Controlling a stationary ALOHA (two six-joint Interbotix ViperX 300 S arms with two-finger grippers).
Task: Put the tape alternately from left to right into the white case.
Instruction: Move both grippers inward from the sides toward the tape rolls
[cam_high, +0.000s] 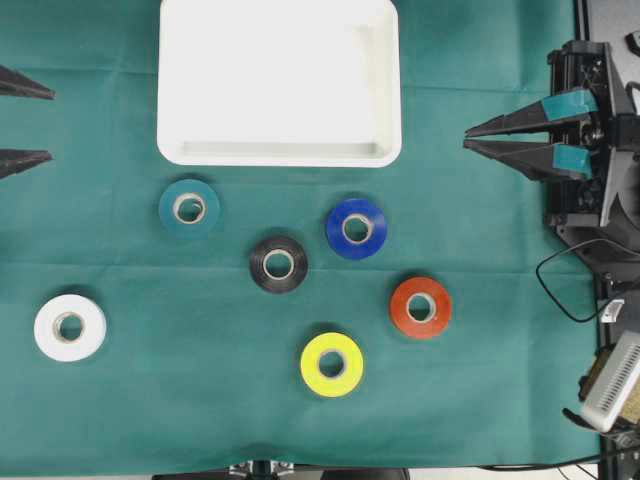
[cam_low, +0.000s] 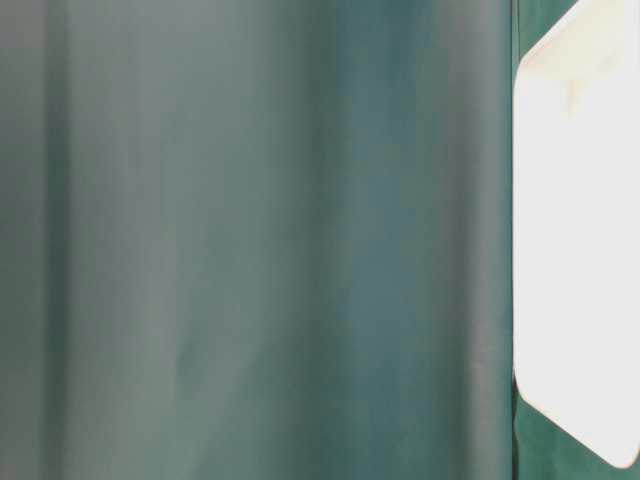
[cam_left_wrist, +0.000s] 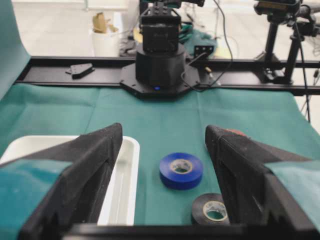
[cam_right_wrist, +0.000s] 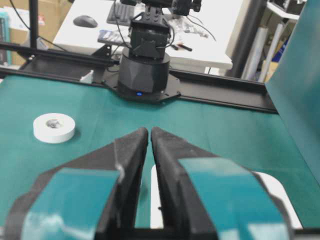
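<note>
Tape (cam_high: 279, 264): six rolls beside one white case (cam_high: 380, 60); left pincer (cam_high: 25, 122) parted, right pincer (cam_high: 470, 138) closing.

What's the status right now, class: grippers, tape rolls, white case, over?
Left gripper open, empty; right gripper closing, empty. Six tape rolls on the green cloth, none in the white case. Nothing blocking the case.

Six tape rolls (cam_high: 279, 264) (flat, scattered) beside white case (cam_high: 279, 155)
</note>
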